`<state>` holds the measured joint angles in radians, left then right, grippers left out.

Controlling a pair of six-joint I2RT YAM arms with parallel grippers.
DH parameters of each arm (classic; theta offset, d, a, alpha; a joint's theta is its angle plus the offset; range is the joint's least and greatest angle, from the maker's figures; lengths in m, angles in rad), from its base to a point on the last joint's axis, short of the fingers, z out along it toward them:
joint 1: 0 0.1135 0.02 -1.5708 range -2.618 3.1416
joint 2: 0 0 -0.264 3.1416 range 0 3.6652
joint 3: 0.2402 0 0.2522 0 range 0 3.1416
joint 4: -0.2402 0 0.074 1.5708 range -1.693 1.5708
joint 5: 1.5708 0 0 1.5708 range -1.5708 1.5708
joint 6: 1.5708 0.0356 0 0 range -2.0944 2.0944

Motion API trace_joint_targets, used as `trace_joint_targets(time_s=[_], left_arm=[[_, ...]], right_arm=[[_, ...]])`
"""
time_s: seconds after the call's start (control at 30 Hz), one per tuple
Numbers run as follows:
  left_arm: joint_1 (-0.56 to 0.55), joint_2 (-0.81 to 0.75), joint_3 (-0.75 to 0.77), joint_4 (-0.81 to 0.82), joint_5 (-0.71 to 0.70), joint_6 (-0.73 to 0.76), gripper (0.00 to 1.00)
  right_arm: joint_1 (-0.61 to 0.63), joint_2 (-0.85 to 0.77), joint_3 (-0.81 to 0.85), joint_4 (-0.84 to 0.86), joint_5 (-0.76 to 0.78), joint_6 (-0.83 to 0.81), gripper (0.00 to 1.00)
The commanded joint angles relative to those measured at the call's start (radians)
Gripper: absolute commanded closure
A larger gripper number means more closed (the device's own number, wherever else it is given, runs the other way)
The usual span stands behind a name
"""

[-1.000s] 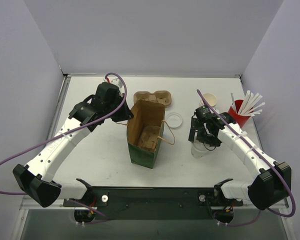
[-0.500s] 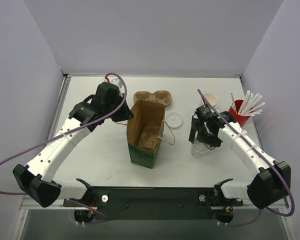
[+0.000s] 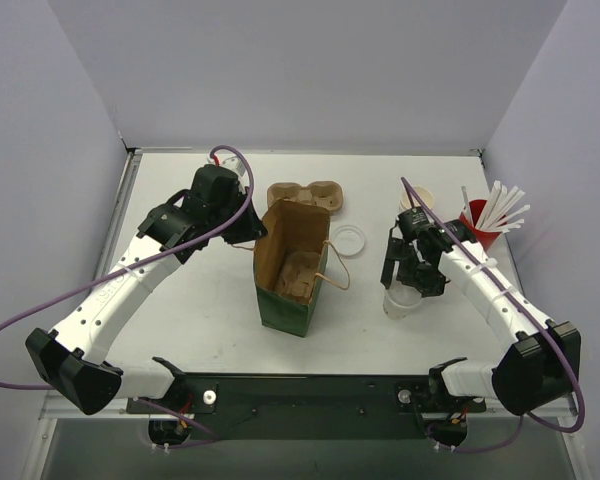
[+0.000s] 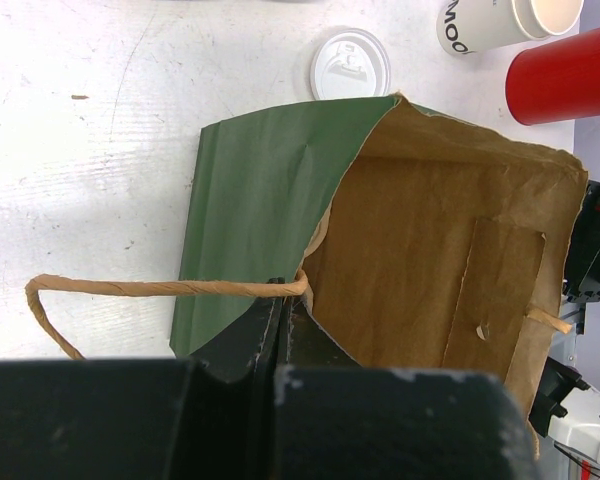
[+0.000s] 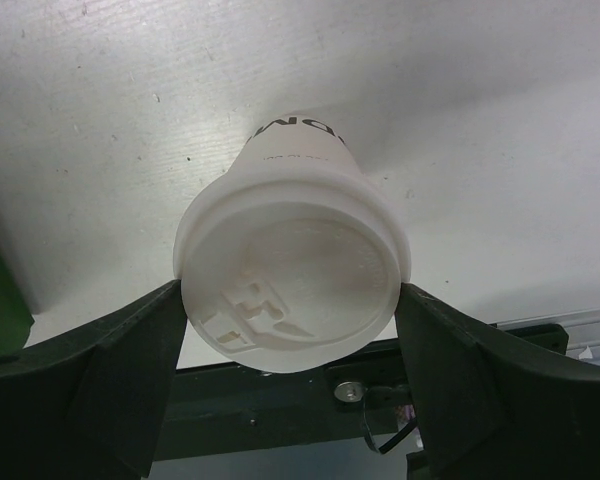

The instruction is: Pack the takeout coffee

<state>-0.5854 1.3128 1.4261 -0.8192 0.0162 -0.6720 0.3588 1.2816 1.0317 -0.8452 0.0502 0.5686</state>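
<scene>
A lidded white takeout coffee cup sits between my right gripper's fingers, both pressing on the lid's rim. From above this cup looks tilted, right of the bag. The other coffee cup, without a lid and tan inside, stands at the back right; it also shows in the left wrist view. My left gripper is shut on the rim of the green paper bag by a handle root. The bag stands open at the middle.
A loose white lid lies to the right of the bag. A brown pulp carrier sits at the back, and a similar pulp shape lies inside the bag. A red cup of white straws stands at the far right by the wall.
My right gripper and the lidded cup have shifted slightly to the right. The left arm and the bag have stayed put.
</scene>
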Motion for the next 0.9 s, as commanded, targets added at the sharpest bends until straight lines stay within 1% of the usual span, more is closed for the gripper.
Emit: trace_joint_targets(time_s=[0.0,0.23,0.37,0.63,0.87], left_arm=[[0.007,-0.009,0.031,0.028,0.007,0.0,1.0],[0.007,-0.004,0.034,0.029,0.008,0.0,1.0],[0.007,-0.004,0.033,0.029,0.005,0.0,1.0],[0.007,-0.004,0.034,0.028,0.007,0.0,1.0],[0.009,-0.004,0.034,0.028,0.008,-0.003,1.0]], right_arm=[[-0.026,0.019,0.036,-0.063,-0.035,-0.022,0.23],[-0.049,0.045,0.074,-0.097,-0.076,-0.049,0.23],[-0.054,0.053,0.09,-0.11,-0.084,-0.055,0.21],[-0.057,0.053,0.094,-0.12,-0.098,-0.064,0.18],[-0.057,0.051,0.084,-0.121,-0.098,-0.067,0.18]])
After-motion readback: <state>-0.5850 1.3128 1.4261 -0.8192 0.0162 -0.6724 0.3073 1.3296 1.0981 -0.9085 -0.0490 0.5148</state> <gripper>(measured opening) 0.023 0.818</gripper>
